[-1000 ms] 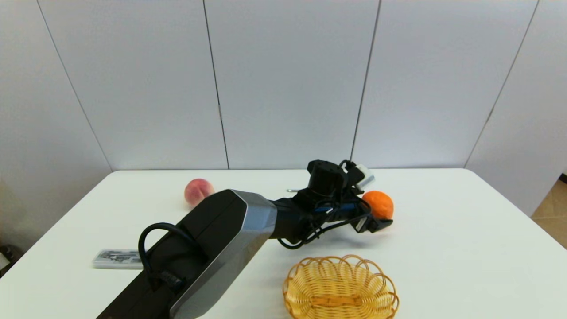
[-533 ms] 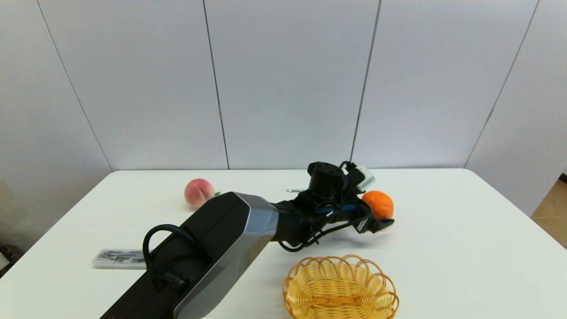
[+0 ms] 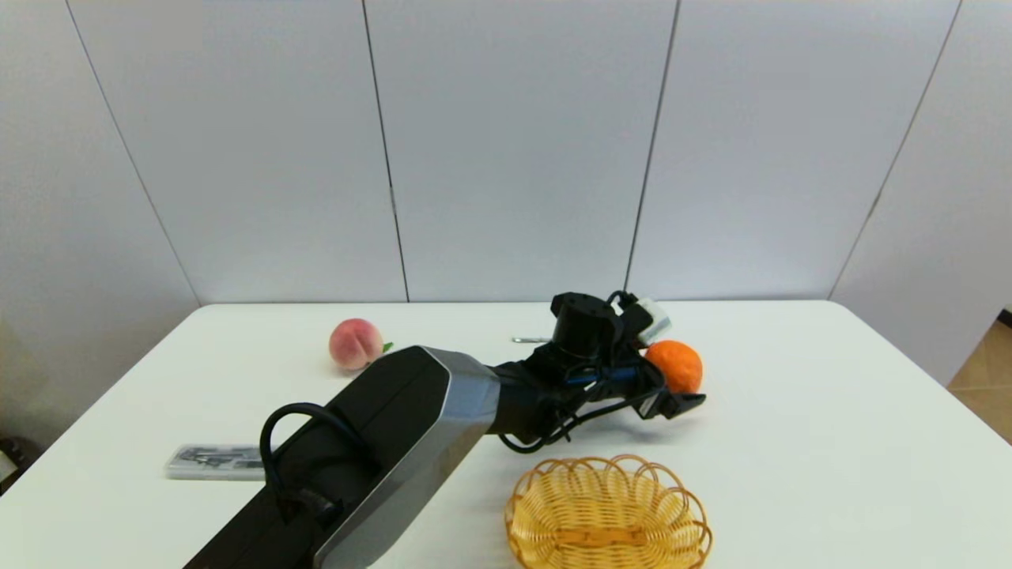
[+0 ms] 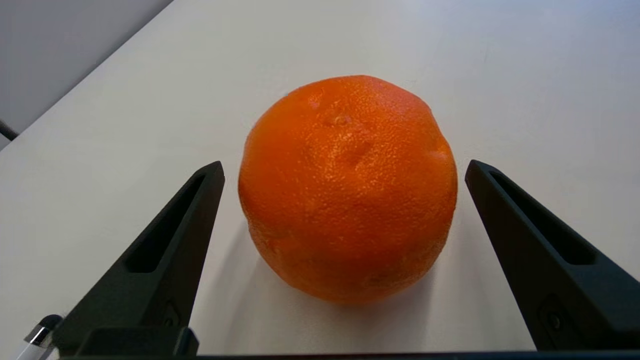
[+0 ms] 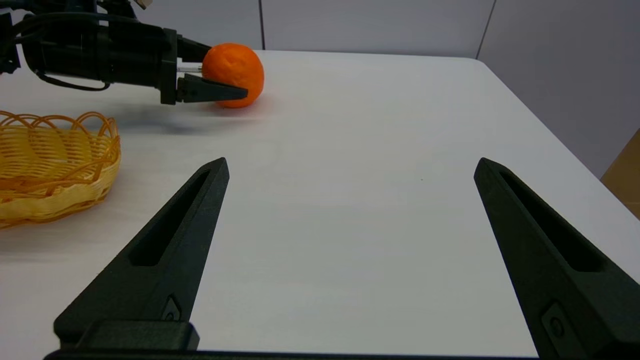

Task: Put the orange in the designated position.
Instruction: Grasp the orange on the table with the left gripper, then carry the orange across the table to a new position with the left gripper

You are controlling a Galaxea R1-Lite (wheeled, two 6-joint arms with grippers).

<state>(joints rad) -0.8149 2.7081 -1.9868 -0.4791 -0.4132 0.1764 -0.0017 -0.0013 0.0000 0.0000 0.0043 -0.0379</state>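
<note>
On the left we've got the peach (image 3: 355,344) well clear of the action; mid-table our left gripper (image 4: 345,200) has its jaws spread around the orange (image 4: 347,187), a gap showing on each side, fruit resting on the white table (image 3: 830,442) beyond the wicker basket (image 3: 609,514). Risk: uneven closing could nudge the round fruit and roll it off, or a low pinch could squirt it out. Right gripper (image 5: 350,200) sits idle, jaws spread over bare tabletop on the right.
</note>
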